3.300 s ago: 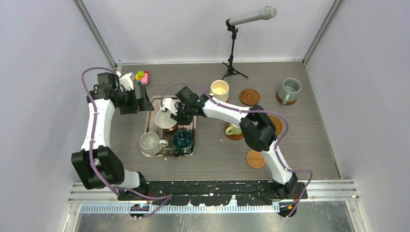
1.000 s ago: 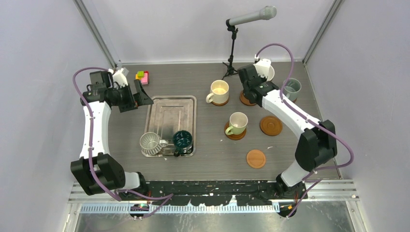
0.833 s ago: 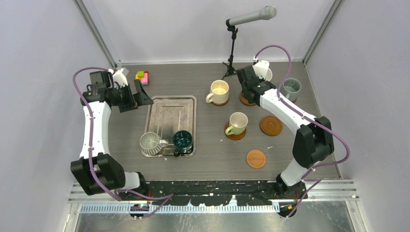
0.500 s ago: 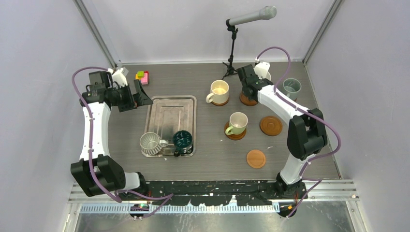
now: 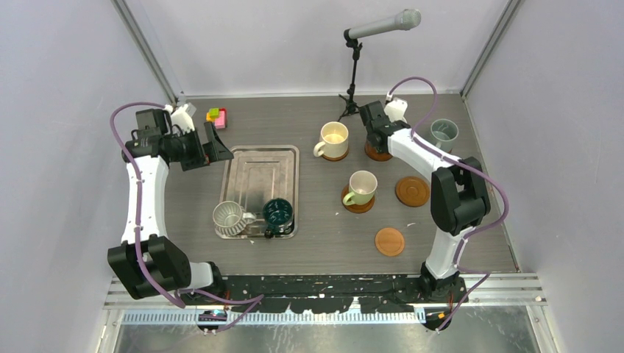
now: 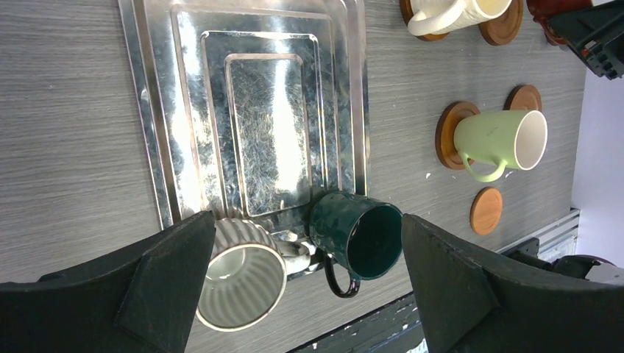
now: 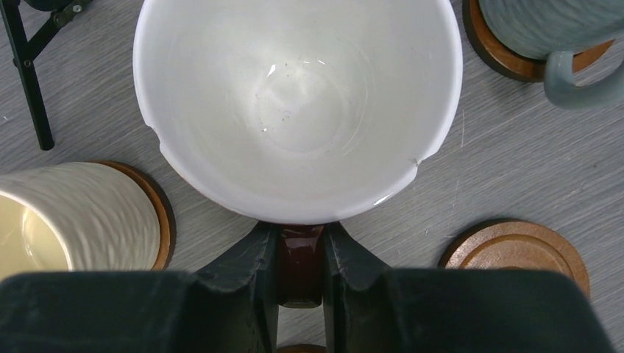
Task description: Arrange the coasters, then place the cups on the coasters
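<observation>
While left hand (image 5: 213,145) stays spread | right hand (image 7: 300,243) pinching red-brown cup (image 7: 294,95) handle, lower over far coaster (image 5: 374,155)

Scratched shiny steel tray (image 6: 250,110), matt grooved wooden coasters (image 7: 519,254), glossy glazed cups (image 7: 298,103), matt woodgrain table (image 6: 66,110).

The tabletop (image 5: 324,235) carries six mugs (image 5: 362,186), six round wooden coasters (image 5: 389,241), three of them bare, one steel tray (image 5: 261,173), one microphone (image 5: 383,24) on a stand, and one small block toy (image 5: 216,117) near the far left corner.
</observation>
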{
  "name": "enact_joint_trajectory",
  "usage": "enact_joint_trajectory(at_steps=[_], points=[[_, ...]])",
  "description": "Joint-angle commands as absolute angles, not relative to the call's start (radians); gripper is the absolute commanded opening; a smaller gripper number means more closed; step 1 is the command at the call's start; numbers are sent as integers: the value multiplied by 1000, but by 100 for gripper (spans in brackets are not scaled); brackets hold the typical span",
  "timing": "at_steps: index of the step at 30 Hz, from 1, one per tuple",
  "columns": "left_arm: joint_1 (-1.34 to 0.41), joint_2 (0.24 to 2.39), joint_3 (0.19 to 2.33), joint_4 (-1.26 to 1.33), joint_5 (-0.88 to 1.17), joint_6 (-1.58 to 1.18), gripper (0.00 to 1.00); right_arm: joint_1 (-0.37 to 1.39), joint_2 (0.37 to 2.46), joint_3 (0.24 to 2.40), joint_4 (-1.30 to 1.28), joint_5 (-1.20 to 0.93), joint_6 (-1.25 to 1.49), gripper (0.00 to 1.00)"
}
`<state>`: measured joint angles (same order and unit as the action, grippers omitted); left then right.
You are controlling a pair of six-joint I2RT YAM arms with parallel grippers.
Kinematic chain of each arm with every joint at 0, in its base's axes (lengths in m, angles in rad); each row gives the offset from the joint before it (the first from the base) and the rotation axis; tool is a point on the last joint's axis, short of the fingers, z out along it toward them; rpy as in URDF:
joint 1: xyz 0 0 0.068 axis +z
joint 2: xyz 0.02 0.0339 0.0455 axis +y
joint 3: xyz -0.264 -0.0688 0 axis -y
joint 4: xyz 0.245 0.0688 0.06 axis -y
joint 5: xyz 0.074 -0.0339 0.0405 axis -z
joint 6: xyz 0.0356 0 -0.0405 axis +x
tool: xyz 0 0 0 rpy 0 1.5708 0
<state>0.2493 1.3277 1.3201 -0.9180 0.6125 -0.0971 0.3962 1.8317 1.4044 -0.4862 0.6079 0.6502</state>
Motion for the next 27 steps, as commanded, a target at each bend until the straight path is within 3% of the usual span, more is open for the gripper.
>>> enact_joint_trajectory(at_steps=[1, 24, 27], points=[[258, 1308, 1314, -878, 645, -98, 100, 393, 1819, 1462, -383, 657, 688, 0], [258, 1323, 1314, -865, 667, -127, 100, 403, 1866, 1457, -445, 642, 727, 0], [258, 1323, 1316, -864, 667, -127, 100, 405, 1868, 1452, -447, 632, 728, 9]])
